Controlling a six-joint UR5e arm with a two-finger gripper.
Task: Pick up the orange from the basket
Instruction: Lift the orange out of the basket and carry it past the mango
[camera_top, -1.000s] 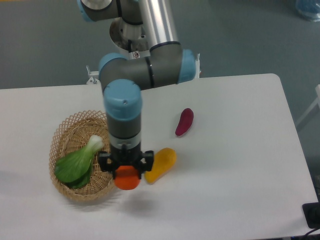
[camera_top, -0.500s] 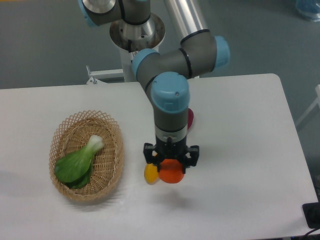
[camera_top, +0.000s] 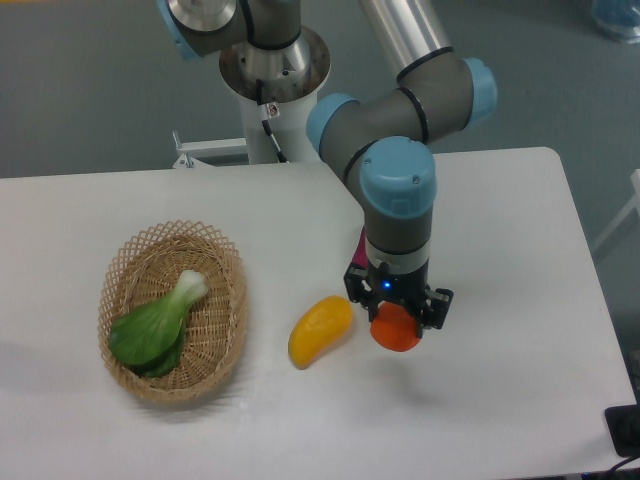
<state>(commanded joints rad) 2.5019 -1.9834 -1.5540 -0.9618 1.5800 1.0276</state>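
The orange (camera_top: 397, 330) is a small glossy orange-red ball held in my gripper (camera_top: 398, 312), which is shut on it above the white table, right of centre. The wicker basket (camera_top: 225, 262) sits at the left of the table, well away from the gripper. It holds only a green bok choy (camera_top: 157, 326). The gripper's fingers are visible on both sides of the orange.
A yellow mango-like fruit (camera_top: 319, 329) lies on the table just left of the gripper. A dark red eggplant-like item (camera_top: 361, 243) is mostly hidden behind the arm. The white table (camera_top: 500, 260) extends to the right. The robot base (camera_top: 270, 60) stands at the back.
My gripper has carried the orange from beside the basket's right rim to the right, past the yellow fruit, which now shows fully. The basket and bok choy have not moved.
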